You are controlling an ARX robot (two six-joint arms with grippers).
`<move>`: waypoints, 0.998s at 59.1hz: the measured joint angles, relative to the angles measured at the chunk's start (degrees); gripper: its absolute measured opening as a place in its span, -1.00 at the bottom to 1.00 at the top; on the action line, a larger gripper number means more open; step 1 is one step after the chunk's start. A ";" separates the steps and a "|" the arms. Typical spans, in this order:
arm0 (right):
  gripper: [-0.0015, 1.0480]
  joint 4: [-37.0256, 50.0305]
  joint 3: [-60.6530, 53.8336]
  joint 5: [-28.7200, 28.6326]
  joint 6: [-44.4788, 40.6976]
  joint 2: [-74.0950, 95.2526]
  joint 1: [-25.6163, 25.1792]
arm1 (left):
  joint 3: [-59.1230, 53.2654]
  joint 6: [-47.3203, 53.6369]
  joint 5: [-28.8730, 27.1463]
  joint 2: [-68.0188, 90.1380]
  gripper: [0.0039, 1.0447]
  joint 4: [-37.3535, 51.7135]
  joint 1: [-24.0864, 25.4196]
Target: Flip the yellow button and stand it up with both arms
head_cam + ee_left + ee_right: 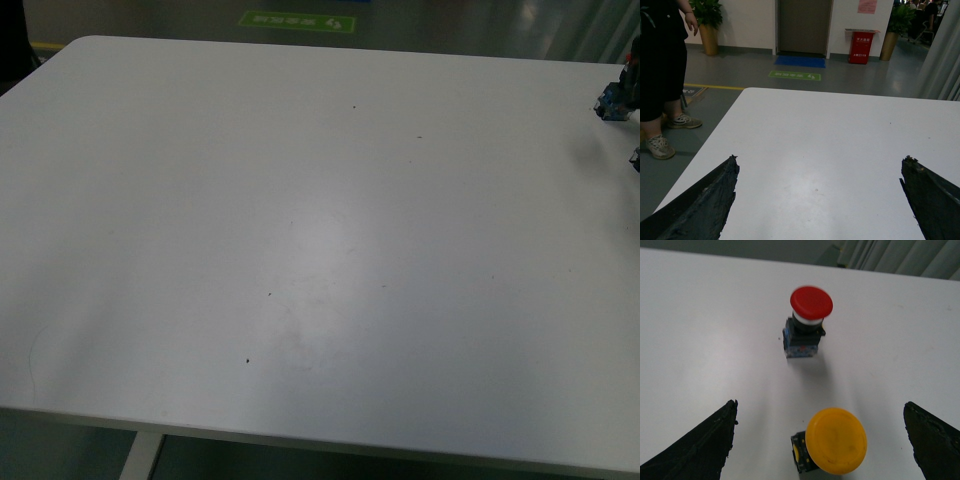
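Yellow button waits between the right tool's spread fingers

Yellow button (pixel 832 442) sits closest to the right wrist camera, between the two dark fingers of the right tool (pixel 822 440), which stand wide apart and hold nothing. Its broad domed cap faces the camera; a little of the black body shows beneath, with a yellowish spot on one face. Whether it stands or leans cannot be settled from this angle. Just beyond it, apart from it, stands a red button (pixel 807 322) with a bluish body. Both rest on the white counter (pixel 300 250), at its far right edge in the front view, where only dark fragments show.

Over bare counter, well away from the buttons, the left tool (pixel 820 192) also has its fingers (pixel 705 200) spread and empty.

Judging by its looks, the yellow button is light, rigid plastic and top-heavy under that wide cap. The smooth dome would likely slip; the blocky body below the collar offers flat sides for a pinch, one tool steadying while the other turns it
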 joint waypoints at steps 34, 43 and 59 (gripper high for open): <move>0.62 16.41 -17.46 -14.40 11.26 -19.37 -0.09 | 0.00 0.02 0.00 -0.04 0.87 0.00 0.00; 0.15 29.86 -28.74 -13.77 7.91 -24.15 0.94 | 0.00 0.02 0.00 -0.04 0.87 0.00 0.00; -0.77 32.68 -43.45 -12.11 6.73 -35.63 2.71 | 0.00 0.02 0.00 -0.04 0.87 0.00 0.00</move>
